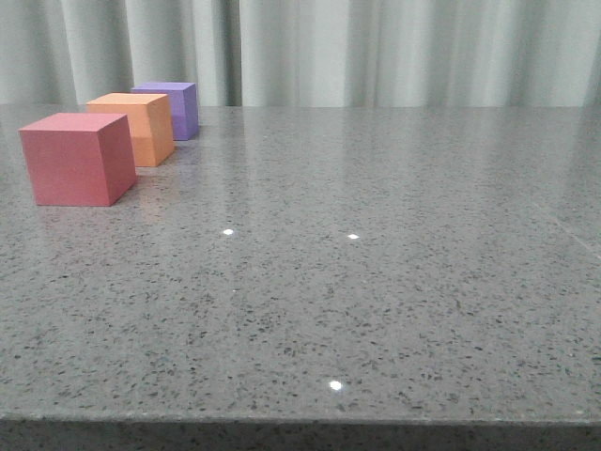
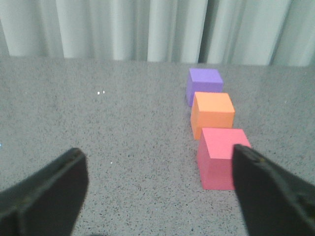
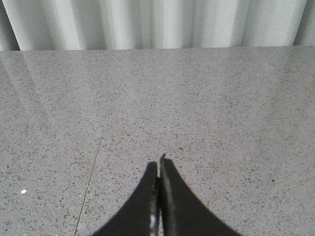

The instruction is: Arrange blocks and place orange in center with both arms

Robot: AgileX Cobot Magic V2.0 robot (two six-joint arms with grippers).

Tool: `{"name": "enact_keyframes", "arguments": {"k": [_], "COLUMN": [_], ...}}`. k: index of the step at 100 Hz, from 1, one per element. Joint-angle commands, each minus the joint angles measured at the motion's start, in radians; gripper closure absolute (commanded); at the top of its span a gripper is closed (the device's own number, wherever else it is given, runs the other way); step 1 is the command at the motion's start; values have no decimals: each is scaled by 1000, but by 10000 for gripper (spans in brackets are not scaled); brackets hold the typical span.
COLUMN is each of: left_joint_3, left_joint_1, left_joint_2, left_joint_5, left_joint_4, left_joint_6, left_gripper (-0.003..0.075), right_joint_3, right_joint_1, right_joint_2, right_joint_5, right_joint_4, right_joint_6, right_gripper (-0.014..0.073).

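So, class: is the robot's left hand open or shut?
Open. In its wrist view the left hand has its two fingers spread wide, bare table between them, holding nothing.

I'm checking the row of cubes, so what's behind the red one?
Behind the red cube sits the orange cube, then the purple cube. The red cube covers the orange cube's lower near corner; whether they touch is unclear.

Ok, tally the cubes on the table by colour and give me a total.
Pinkish-red matte foam cube: 1
Orange matte foam cube: 1
Purple matte foam cube: 1
Total: 3
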Motion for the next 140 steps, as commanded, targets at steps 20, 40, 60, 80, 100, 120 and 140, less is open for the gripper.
{"name": "enact_keyframes", "arguments": {"k": [20, 40, 60, 80, 100, 120, 140], "left_joint_3": [-6, -6, -6, -6, -4, 71, 162], "left_joint_1": [5, 5, 5, 5, 3, 5, 7], "left_joint_2": [-77, -77, -77, -77, -77, -92, -174], "left_joint_5": [-88, -88, -88, -88, -122, -266, -289], "left_joint_4": [8, 16, 16, 16, 24, 1, -188], "left_joint_6": [-10, -10, -10, -10, -10, -10, 220], "left_gripper": [734, 741, 741, 741, 741, 741, 741], "right_joint_3": [-27, -27, -27, -27, -27, -27, -27], "right_joint_1": [-7, -7, -7, -7, -7, -7, -7], "right_joint_2": [4, 4, 4, 4, 4, 4, 4], "right_joint_5": [-81, -81, -81, -81, -81, -81, -81], "right_joint_4": [-12, -12, -12, -12, -12, -12, -12], "right_joint_6": [-7, -7, -7, -7, -7, -7, -7], "right_gripper": [663, 663, 663, 663, 663, 663, 663]}}
